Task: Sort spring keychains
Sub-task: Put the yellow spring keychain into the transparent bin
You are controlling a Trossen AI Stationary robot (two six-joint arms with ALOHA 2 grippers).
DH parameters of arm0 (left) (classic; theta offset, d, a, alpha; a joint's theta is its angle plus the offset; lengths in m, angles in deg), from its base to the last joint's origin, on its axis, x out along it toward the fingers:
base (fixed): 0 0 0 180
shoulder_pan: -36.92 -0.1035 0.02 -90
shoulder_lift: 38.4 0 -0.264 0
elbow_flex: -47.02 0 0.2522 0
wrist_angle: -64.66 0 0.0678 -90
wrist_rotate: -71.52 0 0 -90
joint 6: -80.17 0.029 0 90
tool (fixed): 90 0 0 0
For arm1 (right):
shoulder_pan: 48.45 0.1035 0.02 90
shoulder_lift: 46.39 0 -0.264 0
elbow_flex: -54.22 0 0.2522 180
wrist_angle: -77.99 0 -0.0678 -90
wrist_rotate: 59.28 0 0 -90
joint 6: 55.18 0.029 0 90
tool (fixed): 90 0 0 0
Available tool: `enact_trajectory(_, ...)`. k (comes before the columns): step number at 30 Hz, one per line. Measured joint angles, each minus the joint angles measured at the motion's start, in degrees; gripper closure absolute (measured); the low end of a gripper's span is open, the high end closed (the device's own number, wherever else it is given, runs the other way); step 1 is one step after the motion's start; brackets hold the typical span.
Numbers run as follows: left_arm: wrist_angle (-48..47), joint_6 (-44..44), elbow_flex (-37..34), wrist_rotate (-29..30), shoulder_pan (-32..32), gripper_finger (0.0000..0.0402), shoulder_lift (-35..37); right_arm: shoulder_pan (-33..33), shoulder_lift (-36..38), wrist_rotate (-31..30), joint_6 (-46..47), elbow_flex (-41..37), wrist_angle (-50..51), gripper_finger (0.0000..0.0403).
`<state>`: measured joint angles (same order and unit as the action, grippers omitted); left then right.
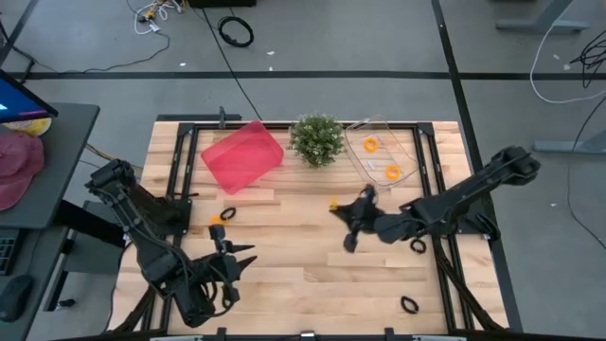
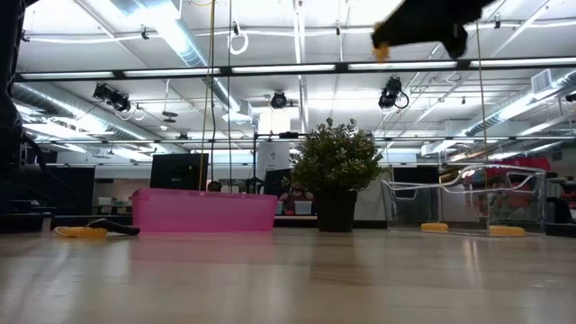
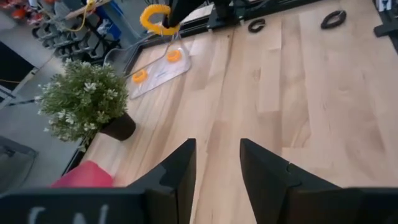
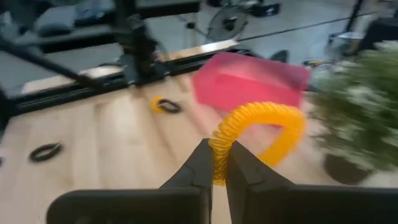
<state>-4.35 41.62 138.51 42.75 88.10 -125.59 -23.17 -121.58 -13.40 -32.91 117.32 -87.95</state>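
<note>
Fingers of right gripper [image 4: 218, 163] pinched orange keychain [image 4: 261, 134]; left fingers [image 3: 177, 174] partly open, empty. Two orange binned [image 1: 381, 158]; several black loops [image 1: 409, 305] remained on desk [image 1: 303, 256].

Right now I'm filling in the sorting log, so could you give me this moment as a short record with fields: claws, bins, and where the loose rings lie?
right claw: shut on an orange ring, raised above the table near the plant
left claw: open, empty, at the table's near-left part
clear bin: two orange rings inside
pink bin: contents cannot be told
loose rings: black ones on the right side; an orange and a black one left of centre
</note>
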Motion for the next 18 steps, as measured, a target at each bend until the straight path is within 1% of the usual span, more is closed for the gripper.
enact_trajectory(4, -1.8, 0.2, 0.0, 1.1, -1.5, 0.0275, 0.0, -1.4, 8.1, -2.5, 1.2, -9.2, -3.3, 0.0387)
enact_trajectory(9, -6.4, -0.1, 0.0, 3.1, -4.6, 0.0275, 0.0, -4.8, 17.9, -3.0, -0.1, -18.3, -8.9, 0.0387)
enact_trajectory(14, -9.7, 0.0, 0.0, 3.6, -9.5, 0.0275, 0.0, -8.3, 25.2, -3.1, -3.4, -22.3, -10.8, 0.0387)
enact_trajectory(18, -11.3, 0.2, -0.3, 3.8, -13.4, 0.0275, 0.0, -10.9, 28.1, -3.1, -6.2, -22.8, -10.1, 0.0387)
